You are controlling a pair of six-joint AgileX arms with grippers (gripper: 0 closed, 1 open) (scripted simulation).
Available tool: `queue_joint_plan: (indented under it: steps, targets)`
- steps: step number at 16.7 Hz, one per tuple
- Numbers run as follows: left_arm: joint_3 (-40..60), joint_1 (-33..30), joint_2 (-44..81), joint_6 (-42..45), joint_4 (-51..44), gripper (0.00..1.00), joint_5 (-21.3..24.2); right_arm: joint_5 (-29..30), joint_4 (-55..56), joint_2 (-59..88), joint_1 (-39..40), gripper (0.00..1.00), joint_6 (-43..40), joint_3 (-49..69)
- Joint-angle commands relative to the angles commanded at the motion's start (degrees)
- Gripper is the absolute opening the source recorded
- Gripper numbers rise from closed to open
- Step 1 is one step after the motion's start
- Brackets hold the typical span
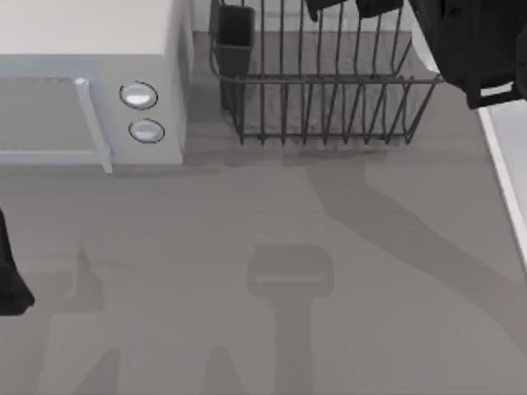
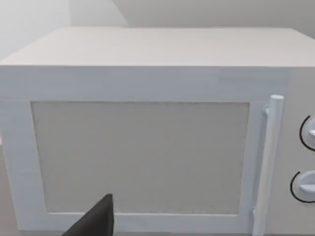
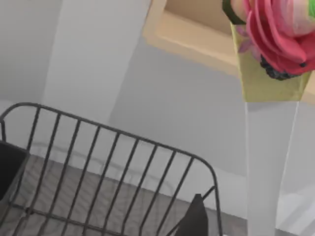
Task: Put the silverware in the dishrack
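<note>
The right gripper (image 1: 346, 6) is hanging over the dishrack (image 1: 321, 107); I cannot tell how its fingers stand. The left arm (image 1: 12, 280) is sitting at the worktop's (image 1: 247, 247) left edge, facing the microwave (image 2: 147, 137).

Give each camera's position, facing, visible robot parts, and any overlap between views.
Top view: above the table, looking down on microwave and dishrack; right arm over the rack, left arm at the left edge.
Left wrist view: faces the microwave door; dark fingertip.
Right wrist view: faces the dishrack rim and wall; dark fingertip.
Shared: top view shares each wrist's target.
</note>
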Motion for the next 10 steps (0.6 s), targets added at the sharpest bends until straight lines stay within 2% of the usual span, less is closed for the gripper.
queue_joint_plan:
  steps: [2, 5, 10]
  targets:
    - [0.0, 0.0, 0.0, 0.0, 0.0, 1.0, 0.0, 5.5, 7.7, -0.4, 6.1, 0.0, 3.6, 0.0]
    - [0.0, 0.0, 0.0, 0.0, 0.0, 1.0, 0.0, 11.2, 14.7, -1.0, 10.8, 0.0, 6.8, -0.1]
    - [0.0, 0.0, 0.0, 0.0, 0.0, 1.0, 0.0, 12.6, 16.4, -1.2, 11.7, 0.0, 7.5, -0.2]
